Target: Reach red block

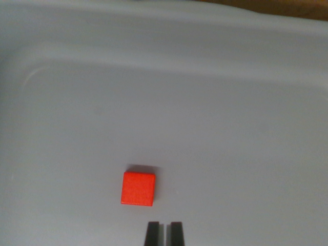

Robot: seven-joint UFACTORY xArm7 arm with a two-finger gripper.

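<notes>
A small red block point(138, 188) lies flat on the pale grey floor of a tray point(215, 118), in the lower middle of the wrist view. My gripper point(164, 233) shows at the bottom edge as two dark fingertips with only a thin gap between them. It holds nothing. The block sits just above the fingertips and a little toward the wrist view's left, apart from them.
The tray's raised rim point(154, 36) curves along the top and the upper left corner. A strip of brown surface point(287, 7) shows beyond the rim at the top right.
</notes>
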